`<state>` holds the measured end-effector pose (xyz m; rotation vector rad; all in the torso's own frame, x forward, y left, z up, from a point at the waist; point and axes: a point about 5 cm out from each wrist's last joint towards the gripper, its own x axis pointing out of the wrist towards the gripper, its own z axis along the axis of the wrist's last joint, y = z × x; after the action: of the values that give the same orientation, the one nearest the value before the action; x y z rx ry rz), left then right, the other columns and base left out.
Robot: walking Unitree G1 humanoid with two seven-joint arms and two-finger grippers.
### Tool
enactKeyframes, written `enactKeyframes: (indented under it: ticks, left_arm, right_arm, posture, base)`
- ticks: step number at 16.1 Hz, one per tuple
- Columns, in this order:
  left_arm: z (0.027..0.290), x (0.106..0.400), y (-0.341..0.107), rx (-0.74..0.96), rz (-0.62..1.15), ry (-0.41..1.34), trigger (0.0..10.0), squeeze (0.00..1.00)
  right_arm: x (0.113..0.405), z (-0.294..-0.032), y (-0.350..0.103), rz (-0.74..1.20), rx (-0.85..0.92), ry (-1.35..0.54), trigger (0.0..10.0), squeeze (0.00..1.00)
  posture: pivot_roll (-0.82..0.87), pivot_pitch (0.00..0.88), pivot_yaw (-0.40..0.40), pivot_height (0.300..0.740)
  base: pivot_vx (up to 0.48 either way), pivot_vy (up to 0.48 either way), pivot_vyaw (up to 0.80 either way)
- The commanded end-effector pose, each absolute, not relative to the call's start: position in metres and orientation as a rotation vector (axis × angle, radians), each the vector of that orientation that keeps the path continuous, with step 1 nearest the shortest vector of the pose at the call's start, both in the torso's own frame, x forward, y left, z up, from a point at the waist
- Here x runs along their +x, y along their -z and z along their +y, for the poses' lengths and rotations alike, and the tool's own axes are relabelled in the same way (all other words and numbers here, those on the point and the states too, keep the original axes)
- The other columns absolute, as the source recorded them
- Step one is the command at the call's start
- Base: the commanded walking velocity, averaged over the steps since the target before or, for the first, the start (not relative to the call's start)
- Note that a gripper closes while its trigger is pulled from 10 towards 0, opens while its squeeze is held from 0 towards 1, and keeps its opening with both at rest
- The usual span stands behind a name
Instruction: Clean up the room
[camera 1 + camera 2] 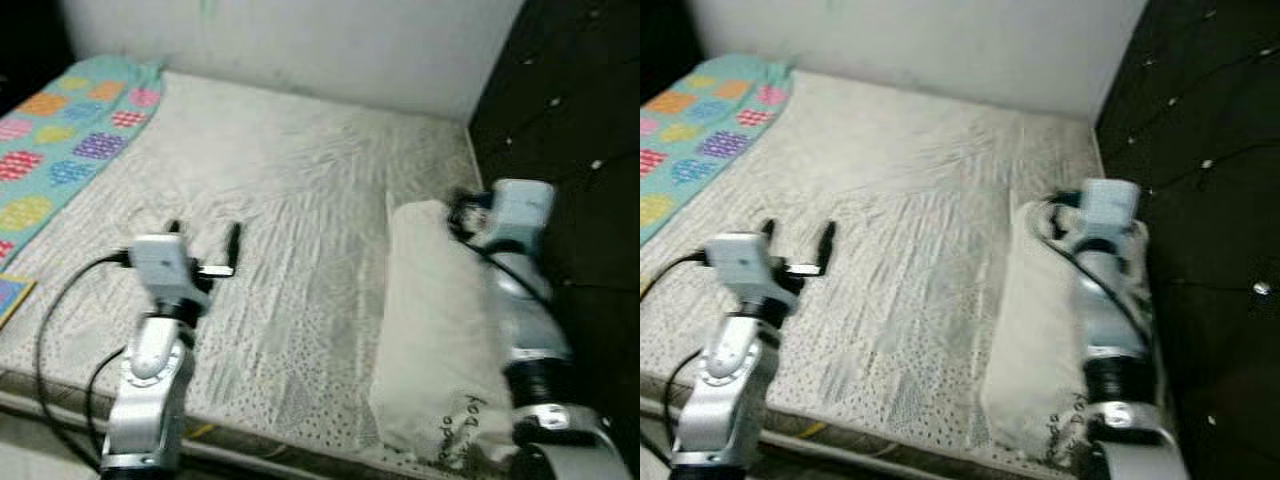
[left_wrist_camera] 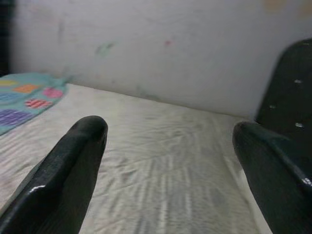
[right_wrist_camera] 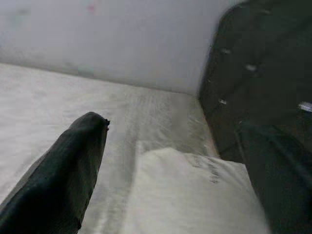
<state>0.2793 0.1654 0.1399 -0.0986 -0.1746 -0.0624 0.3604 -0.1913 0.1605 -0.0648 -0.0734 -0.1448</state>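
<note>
From the left eye view, a bed [image 1: 290, 230] with a pale patterned sheet spans the scene. A white pillow [image 1: 430, 340] lies along the bed's headboard side, beside the dark tufted headboard [image 1: 570, 130]. A teal blanket with coloured patches [image 1: 60, 150] covers the bed's far left edge. The left gripper [image 1: 205, 240] hovers over the sheet, fingers spread and empty.

In the right eye view, the right gripper [image 1: 1060, 215] sits at the pillow's far end; its fingers are hidden here.

The left wrist view shows two fingers [image 2: 63, 170] wide apart over bare sheet.

The right wrist view shows its fingers [image 3: 68, 170] spread, the pillow between them, not pinched.

The pillow looks soft, light and floppy; a corner or a bunched edge seems the best hold.
</note>
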Motion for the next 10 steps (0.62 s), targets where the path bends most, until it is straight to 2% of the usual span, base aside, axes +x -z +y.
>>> enactKeyframes:
  ticks: [1, 8, 10]
  left_arm:
    - [0.165, 0.28, -0.137, -0.087, -0.162, 0.037, 10.0, 0.0]
    - [0.159, 0.286, -0.136, -0.095, -0.177, 0.023, 10.0, 0.0]
    - [0.164, 0.288, -0.133, -0.103, -0.171, 0.0, 10.0, 0.0]
  right_arm:
    - [0.362, -0.192, -0.161, -0.078, -0.073, 0.147, 10.0, 0.0]
    - [0.366, -0.178, -0.165, -0.102, -0.08, 0.092, 10.0, 0.0]
    - [0.368, -0.182, -0.166, -0.096, -0.091, 0.1, 10.0, 0.0]
  posture:
    - [0.04, 0.0, -0.044, 0.74]
    - [0.04, 0.0, -0.06, 0.74]
    - [0.03, 0.0, -0.05, 0.74]
  base:
    - [0.0, 0.0, 0.0]
    - [0.0, 0.0, 0.0]
    - [0.0, 0.0, 0.0]
